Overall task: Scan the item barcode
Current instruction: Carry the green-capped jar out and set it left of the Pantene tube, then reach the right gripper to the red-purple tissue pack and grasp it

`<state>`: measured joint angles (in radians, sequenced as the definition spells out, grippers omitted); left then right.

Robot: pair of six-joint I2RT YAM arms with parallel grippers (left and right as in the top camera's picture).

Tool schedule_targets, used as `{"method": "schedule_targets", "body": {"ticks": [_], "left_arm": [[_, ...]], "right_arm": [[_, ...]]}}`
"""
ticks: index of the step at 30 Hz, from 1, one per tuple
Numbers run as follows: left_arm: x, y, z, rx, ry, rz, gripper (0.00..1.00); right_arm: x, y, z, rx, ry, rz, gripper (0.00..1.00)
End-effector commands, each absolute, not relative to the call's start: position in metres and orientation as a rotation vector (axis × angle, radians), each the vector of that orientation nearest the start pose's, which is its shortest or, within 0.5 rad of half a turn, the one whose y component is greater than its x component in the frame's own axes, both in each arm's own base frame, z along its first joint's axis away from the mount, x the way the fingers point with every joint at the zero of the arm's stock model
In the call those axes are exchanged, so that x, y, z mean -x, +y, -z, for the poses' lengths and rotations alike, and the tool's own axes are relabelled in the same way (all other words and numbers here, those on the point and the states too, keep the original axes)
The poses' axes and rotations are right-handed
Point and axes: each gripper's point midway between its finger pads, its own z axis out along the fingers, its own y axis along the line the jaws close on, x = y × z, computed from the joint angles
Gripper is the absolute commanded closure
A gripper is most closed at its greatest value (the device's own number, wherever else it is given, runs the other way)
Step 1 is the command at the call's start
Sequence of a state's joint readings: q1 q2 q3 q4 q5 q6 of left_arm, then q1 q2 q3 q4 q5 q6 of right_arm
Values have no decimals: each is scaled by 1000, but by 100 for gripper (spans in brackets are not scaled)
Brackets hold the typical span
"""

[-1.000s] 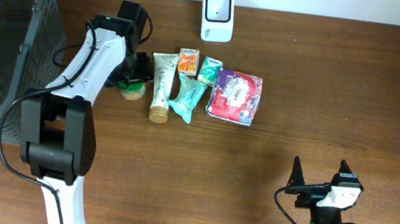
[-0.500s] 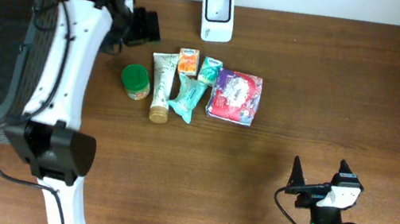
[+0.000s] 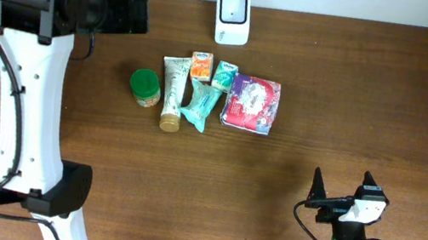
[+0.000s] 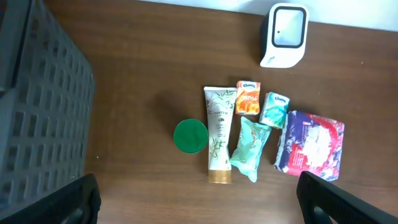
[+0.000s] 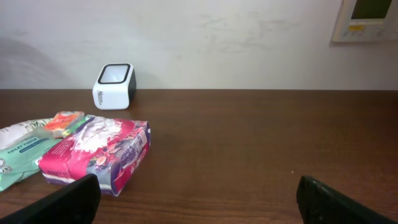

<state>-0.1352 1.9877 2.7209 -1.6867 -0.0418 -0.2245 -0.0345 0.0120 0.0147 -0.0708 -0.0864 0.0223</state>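
Scanner [image 3: 233, 17] sits at the back edge of the worktop [image 3: 356, 91]. It has a white body w/ a dark-framed pale window facing up, and it's well apart from both arms.

Goods lie in a cluster just in front of it:
- Green-lid jar [image 3: 144, 87] stands upright at the L end, just beside a white tube [image 3: 173, 92]. I can't tell if they touch.
- The tube lies flat, gold cap toward the front edge.
- Orange tissue pack [image 3: 201, 65] and teal tissue pack [image 3: 224, 76] lie side by side in the row nearest the scanner.
- Teal wipes pack [image 3: 202, 105] lies in front of those two, against the tube.
- Pink-purple wrapped pack [image 3: 251, 103] closes the R end, touching the teal tissue pack.
- Some labels are too small for me to read in any view.

L gripper [image 3: 128, 10] hangs high over the back-L part of the worktop, next to the dark mesh basket [image 4: 37, 112]. Its jaws are spread full wide w/ nothing btwn them. Its wrist cam looks straight down on the whole cluster plus the scanner.

R gripper [image 3: 342, 182] sits low near the front-R of the worktop, well apart from the goods. Jaws are also spread wide and holding nothing. Its cam looks across the worktop at the pink-purple wrapped pack, w/ the scanner behind it by the pale wall [image 5: 236, 37].
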Motion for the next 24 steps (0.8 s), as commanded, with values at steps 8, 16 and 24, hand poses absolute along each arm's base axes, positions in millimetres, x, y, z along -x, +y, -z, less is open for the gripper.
{"method": "schedule_targets", "body": {"ticks": [8,16,24], "left_arm": [[-405,-45,-371,86,2501,61,1],[-405,-45,-371,86,2501,61,1],[-405,-45,-371,86,2501,61,1]], "right_arm": [[-246,15,-161,25,1631,-129,1],[-218,80,-235,6,1385,-854,1],[-212,52,-333,42,1197,-539,1]]}}
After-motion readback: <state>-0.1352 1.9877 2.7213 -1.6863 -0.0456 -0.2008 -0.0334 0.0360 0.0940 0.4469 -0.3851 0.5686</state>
